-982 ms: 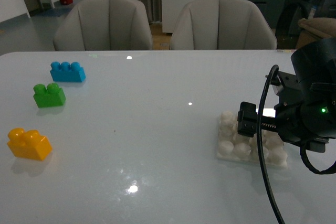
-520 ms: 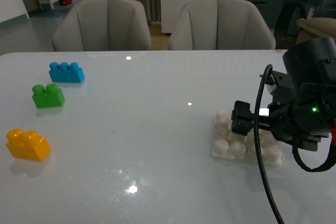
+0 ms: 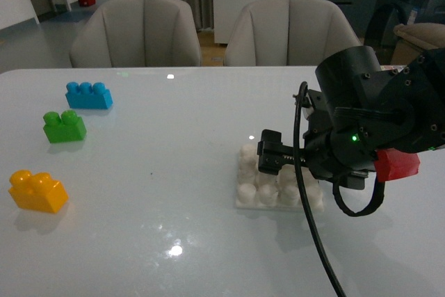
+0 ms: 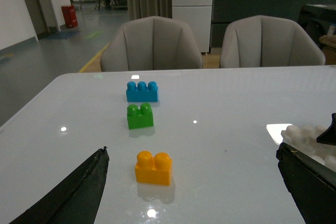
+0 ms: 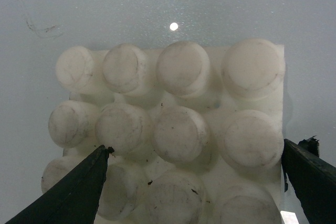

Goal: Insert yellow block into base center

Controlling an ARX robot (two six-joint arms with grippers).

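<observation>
The yellow block sits on the white table at the front left; it also shows in the left wrist view, ahead of my open left gripper and between its spread fingers. The white studded base lies flat on the table right of centre. My right gripper is open over the base. In the right wrist view the base fills the picture between the two fingers. The base's edge shows at the right of the left wrist view.
A green two-stud brick and a blue three-stud brick sit at the table's left, behind the yellow block. Two grey chairs stand beyond the far edge. A cable hangs from the right arm.
My right gripper has slid the base leftward across the table, toward the middle. The bricks have not moved.
</observation>
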